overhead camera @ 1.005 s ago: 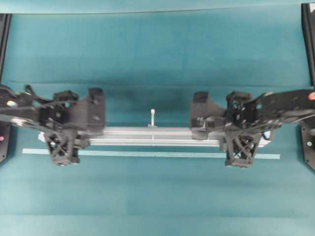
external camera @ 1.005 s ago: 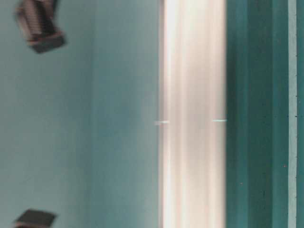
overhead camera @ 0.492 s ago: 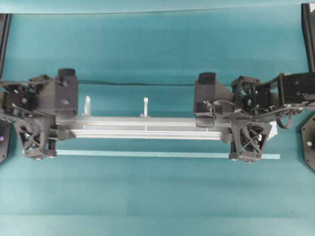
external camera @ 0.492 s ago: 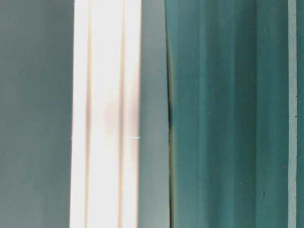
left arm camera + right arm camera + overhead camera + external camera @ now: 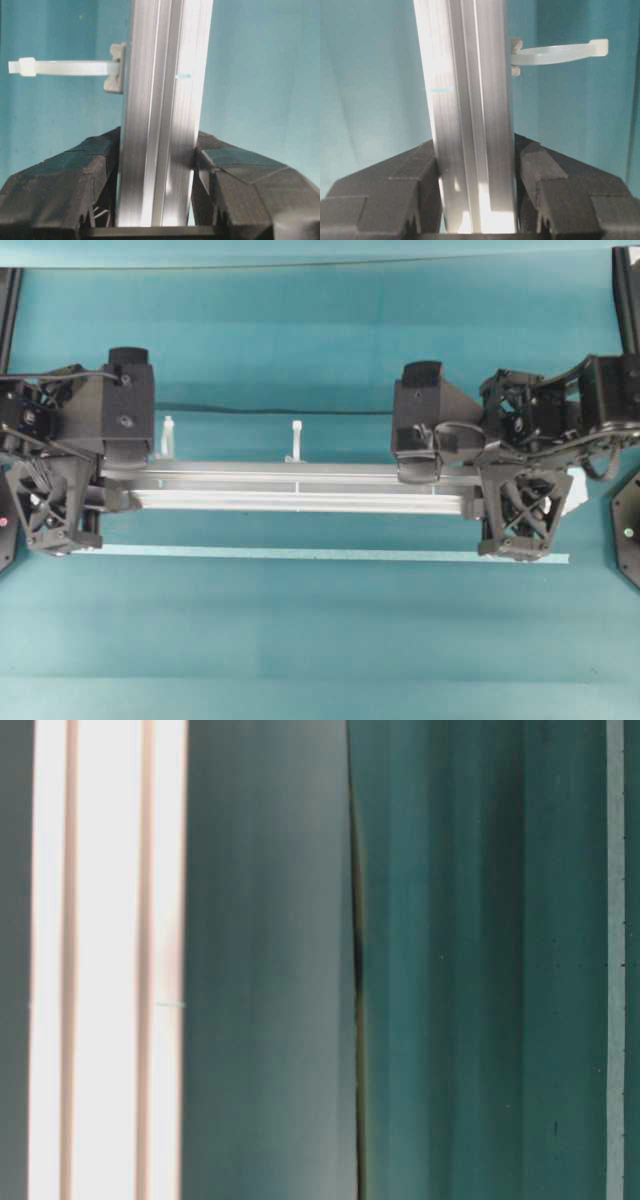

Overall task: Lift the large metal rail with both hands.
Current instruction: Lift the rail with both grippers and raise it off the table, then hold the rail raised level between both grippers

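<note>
The large metal rail is a long silver grooved bar, held level above the teal table. Two white pegs show along its far edge; a third is hidden. My left gripper is shut on the rail near its left end. My right gripper is shut on it near its right end. In the left wrist view the rail runs between the black fingers, which press both its sides. In the right wrist view the rail is clamped the same way between the fingers. The table-level view shows the rail as a bright blurred band.
A thin pale tape strip lies flat on the table just in front of the rail. A dark seam runs along the cloth behind it. Black arm bases stand at the left edge and right edge.
Both grippers have risen with the rail, and it looms larger in the overhead view. The left gripper now sits nearer the rail's left end. In the table-level view the bright band has shifted far left.
</note>
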Controlling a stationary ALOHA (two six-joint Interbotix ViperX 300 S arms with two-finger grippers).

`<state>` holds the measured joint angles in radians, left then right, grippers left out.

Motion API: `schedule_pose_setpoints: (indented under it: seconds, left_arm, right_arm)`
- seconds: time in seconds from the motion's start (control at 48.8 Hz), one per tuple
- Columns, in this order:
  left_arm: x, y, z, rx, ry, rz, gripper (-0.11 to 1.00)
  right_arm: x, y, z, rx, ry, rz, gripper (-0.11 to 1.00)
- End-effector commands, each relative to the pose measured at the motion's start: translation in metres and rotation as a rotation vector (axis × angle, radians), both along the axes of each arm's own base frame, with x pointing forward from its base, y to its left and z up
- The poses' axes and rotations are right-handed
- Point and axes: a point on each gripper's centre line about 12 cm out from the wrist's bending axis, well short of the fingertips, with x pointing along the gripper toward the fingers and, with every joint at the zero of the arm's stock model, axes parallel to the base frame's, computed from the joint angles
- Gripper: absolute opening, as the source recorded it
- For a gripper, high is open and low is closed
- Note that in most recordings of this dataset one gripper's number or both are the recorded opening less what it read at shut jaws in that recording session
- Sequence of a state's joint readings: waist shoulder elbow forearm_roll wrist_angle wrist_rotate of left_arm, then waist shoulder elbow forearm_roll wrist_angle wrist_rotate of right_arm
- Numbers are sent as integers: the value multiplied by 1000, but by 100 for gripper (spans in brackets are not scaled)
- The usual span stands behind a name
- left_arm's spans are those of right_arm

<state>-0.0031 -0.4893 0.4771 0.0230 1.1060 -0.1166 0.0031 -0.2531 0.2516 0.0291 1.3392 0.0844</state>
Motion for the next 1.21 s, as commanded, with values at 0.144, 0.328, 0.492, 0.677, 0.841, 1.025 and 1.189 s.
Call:
schedule_pose_setpoints:
  seconds: [0.144,0.328,0.492,0.677,0.841,1.025,1.189]
  left_arm:
    - [4,2,39,-2,-83,15,37]
    - [6,2,61,-6,-91,23,37]
    - [9,2,75,-5,-80,19,37]
    - [10,4,87,0,-91,24,37]
    - [9,4,96,5,-98,15,37]
    - [10,5,105,6,-118,15,37]
    - [12,4,106,3,-104,15,37]
  right_arm:
    - [-4,3,46,6,-36,1,38]
    - [-6,4,63,6,-33,5,38]
    - [-9,3,75,1,-32,5,38]
    - [-11,3,84,-1,-40,6,38]
    - [-10,3,87,-2,-50,5,38]
    - [-11,2,92,-6,-55,4,38]
    - [-12,1,95,-12,-58,0,38]
